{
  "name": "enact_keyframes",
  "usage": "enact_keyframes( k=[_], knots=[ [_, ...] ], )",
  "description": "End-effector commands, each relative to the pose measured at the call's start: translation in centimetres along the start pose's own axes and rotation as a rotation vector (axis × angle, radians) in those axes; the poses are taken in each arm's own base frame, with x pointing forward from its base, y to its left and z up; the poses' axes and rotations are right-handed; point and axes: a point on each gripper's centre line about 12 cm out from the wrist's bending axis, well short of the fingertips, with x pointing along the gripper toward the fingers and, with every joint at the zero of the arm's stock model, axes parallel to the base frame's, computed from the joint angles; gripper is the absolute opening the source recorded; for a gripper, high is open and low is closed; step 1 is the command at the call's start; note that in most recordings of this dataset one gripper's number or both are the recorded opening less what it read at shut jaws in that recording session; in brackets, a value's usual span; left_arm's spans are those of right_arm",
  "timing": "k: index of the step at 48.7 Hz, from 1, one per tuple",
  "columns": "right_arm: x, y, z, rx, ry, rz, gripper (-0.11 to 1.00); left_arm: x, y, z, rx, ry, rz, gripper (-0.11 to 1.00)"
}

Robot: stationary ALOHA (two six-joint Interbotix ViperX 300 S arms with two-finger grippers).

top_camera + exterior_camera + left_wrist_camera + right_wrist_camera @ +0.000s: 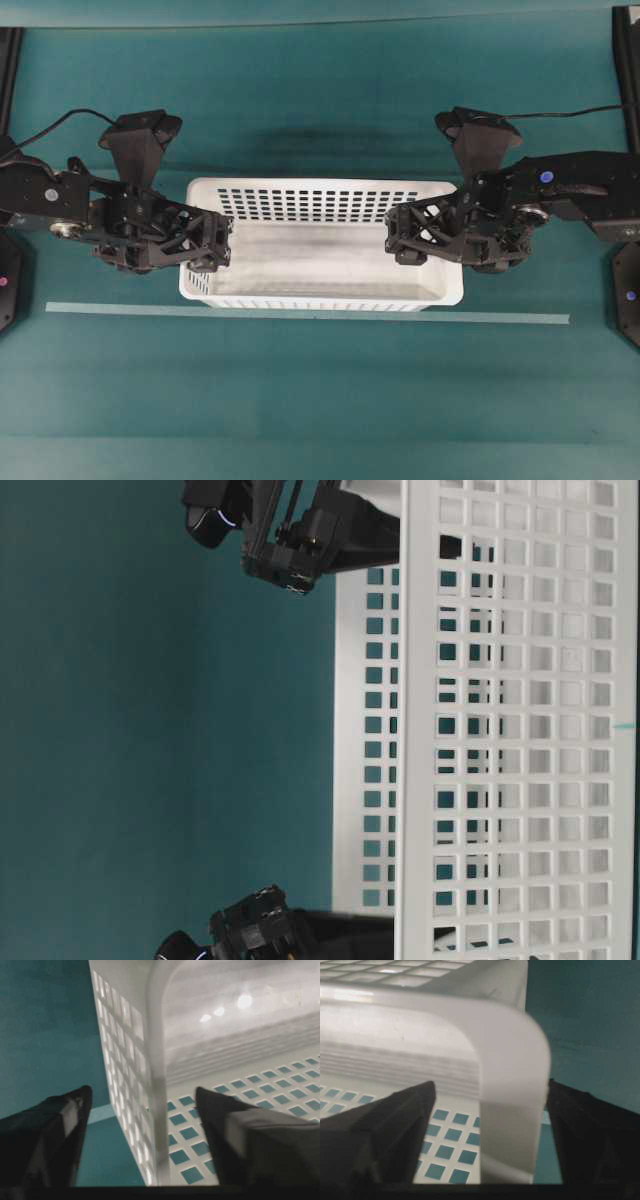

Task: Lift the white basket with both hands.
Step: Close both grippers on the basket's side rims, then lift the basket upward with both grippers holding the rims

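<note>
So the white basket (320,245) sits on the green table (320,400), just behind a pale strip of tape (300,313), and it is not lifted yet. The left gripper (205,245) and the right gripper (410,240) each have one finger inside and one outside an end wall, with gaps showing, so neither has hold of it. Squeezing the walls and lifting both ends together are left.
</note>
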Motion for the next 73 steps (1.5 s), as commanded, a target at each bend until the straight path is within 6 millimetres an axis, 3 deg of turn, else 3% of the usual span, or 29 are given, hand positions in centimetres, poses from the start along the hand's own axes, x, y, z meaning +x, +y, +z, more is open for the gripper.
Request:
enact_keyframes(
  k=[1, 11, 16, 37, 49, 58, 73],
  knots=[
    [0.7, 0.1, 0.2, 0.012, 0.003, -0.014, 0.8, 0.5, -0.3, 0.0, 0.003, 0.001, 0.012, 0.69],
    [0.7, 0.1, 0.2, 0.008, 0.002, -0.013, 0.25, 0.6, -0.3, 0.0, 0.003, 0.005, 0.036, 0.17],
    [0.7, 0.1, 0.2, 0.008, 0.002, -0.015, 0.2, 0.7, -0.4, 0.0, 0.003, 0.005, 0.036, 0.03],
    [0.6, 0.1, 0.2, 0.005, 0.004, -0.019, 0.2, 0.6, -0.8, 0.1, 0.003, 0.003, 0.023, 0.02],
    [-0.3, 0.2, 0.0, 0.0, 0.013, -0.041, 0.2, -0.3, -2.4, 0.4, 0.011, -0.006, -0.025, 0.02],
    [-3.0, 1.2, -0.1, -0.009, 0.021, -0.03, 0.2, -2.8, -4.5, 0.7, 0.015, -0.019, -0.104, 0.02],
    [-9.7, 4.1, -0.5, -0.031, 0.028, 0.046, 0.2, -10.9, -8.1, 0.9, 0.025, -0.029, -0.188, 0.01]
  ],
)
